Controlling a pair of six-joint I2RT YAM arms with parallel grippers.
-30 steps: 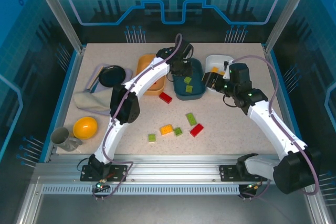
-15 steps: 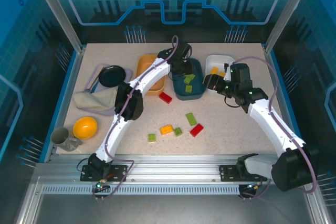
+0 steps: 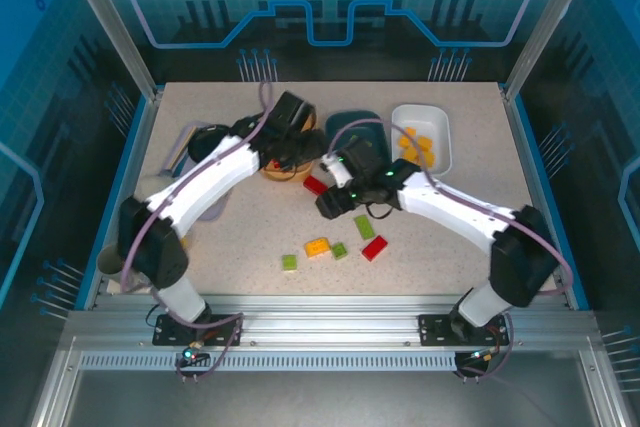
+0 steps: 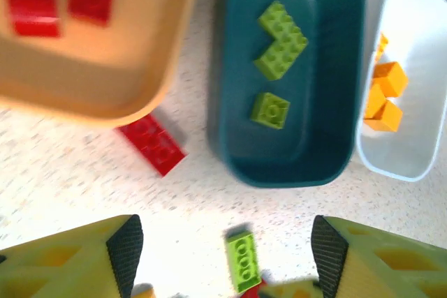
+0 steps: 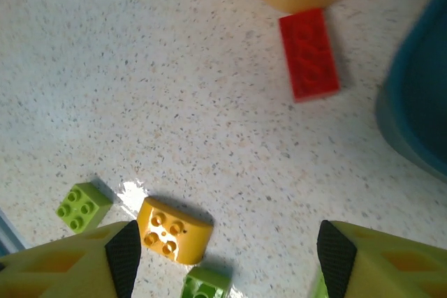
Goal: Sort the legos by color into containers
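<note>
Roughly half sorted, by the look of it: reds in orange tub, greens in teal tub, yellow-oranges in white tub. Six loose on table: two red, three green, one yellow-orange. Left gripper spread, empty, over tubs' near ends. Right gripper spread, empty; yellow-orange brick just inside its left finger, red brick farther off.

Bright, even overhead light, soft short shadows; left wrist view motion-blurred.
</note>
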